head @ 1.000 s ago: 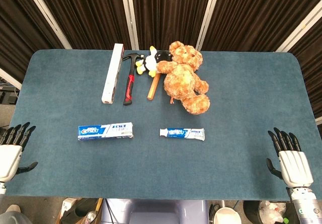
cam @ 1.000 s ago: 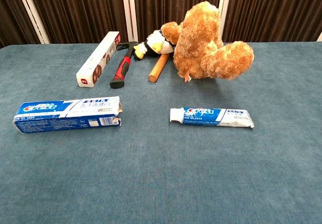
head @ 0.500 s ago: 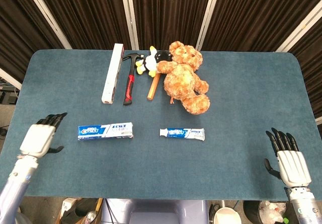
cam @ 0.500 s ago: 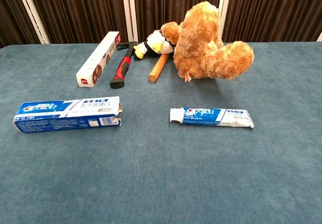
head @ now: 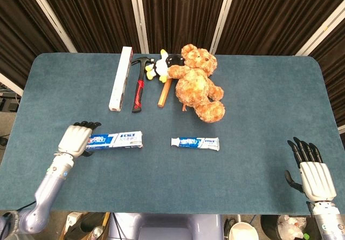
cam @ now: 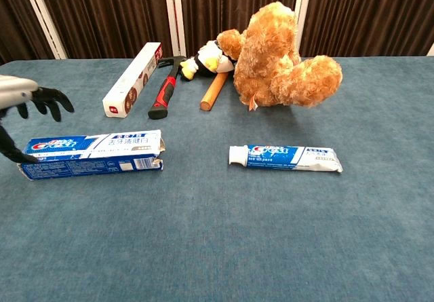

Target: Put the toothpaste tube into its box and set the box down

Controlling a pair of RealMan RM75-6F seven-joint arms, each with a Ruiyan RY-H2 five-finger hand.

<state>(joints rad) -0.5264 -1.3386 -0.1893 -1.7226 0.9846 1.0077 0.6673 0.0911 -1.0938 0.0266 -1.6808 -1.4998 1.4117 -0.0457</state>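
While the right hand [head: 315,175] waits with fingers spread and empty, well to the right of the toothpaste tube, I have brought my left hand [head: 75,139] in from the table edge to the far end of the toothpaste box [head: 114,139], the end away from the tube. A second ago that hand sat off by the table's corner; now it hangs over the box's closed end, fingers parted and curled downward, holding nothing so far as I can tell. From the chest view its dark fingertips [cam: 49,100] hover above the carton's end while the thumb reaches down beside it, so it looks ready to close rather than already gripping. The toothpaste tube [head: 195,143] has not moved: it lies flat on the blue table [head: 259,100], to the right of the box and well apart from it, cap pointing toward the box's torn open flap. Beyond the tube sit a teddy bear [head: 198,83], a small plush penguin [head: 158,66], a red-handled hammer [head: 138,88], a wooden handle [head: 164,93] and a long white carton [head: 120,78], all clear of my path. I judge the reach to the box nearly done; next I need a grasp on it, then the right hand must fetch the tube.
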